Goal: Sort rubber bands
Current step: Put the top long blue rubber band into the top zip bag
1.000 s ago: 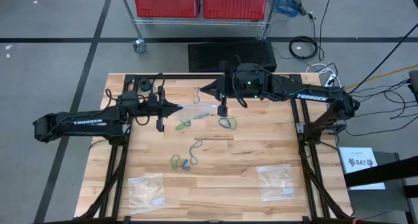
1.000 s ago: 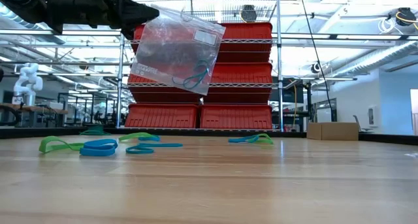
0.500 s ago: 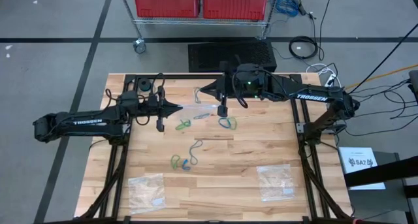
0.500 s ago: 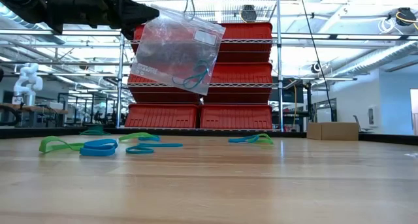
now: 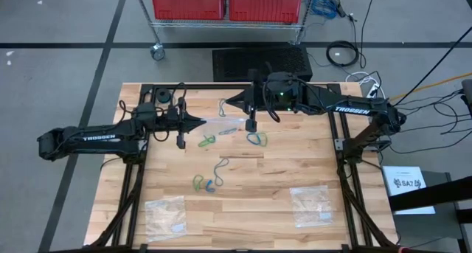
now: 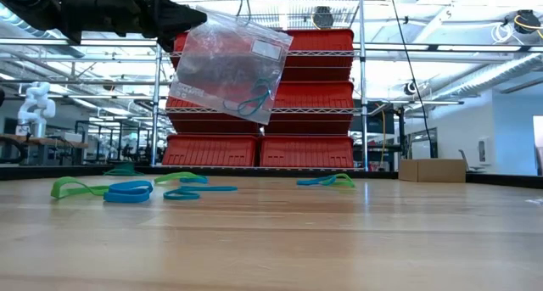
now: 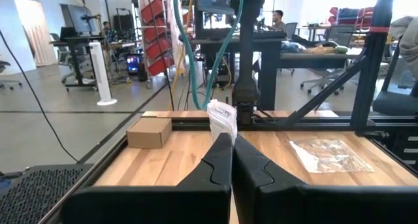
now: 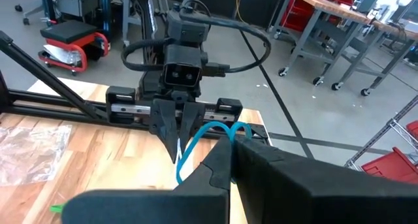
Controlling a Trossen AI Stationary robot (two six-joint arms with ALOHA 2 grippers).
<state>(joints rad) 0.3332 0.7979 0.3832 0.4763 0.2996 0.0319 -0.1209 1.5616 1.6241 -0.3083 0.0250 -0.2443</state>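
My left gripper (image 5: 199, 122) is shut on a clear plastic bag (image 6: 229, 66) that hangs high above the table's middle, with a blue rubber band (image 6: 259, 96) inside it. My right gripper (image 5: 228, 100) is shut on another blue rubber band (image 8: 196, 145). That band dangles just over the bag's top edge (image 6: 244, 2). More green and blue rubber bands (image 5: 208, 141) (image 5: 257, 139) (image 5: 206, 184) lie loose on the wooden table (image 5: 280, 172). My left gripper pinches the bag's upper corner (image 7: 222, 127) between its two shut fingers, coming level from the table's left. The bag hangs tilted beyond and below the fingertips, clear of the table. My right gripper pinches the blue band's upper end (image 8: 222, 129) between its fingertips, coming from the table's right and tipped slightly down. The loop hangs slack below them, toward the bag.
Two more clear bags lie flat near the table's front edge, one at the left (image 5: 166, 216) and one at the right (image 5: 312, 205). Red bins on a wire shelf (image 5: 228, 2) stand behind the table.
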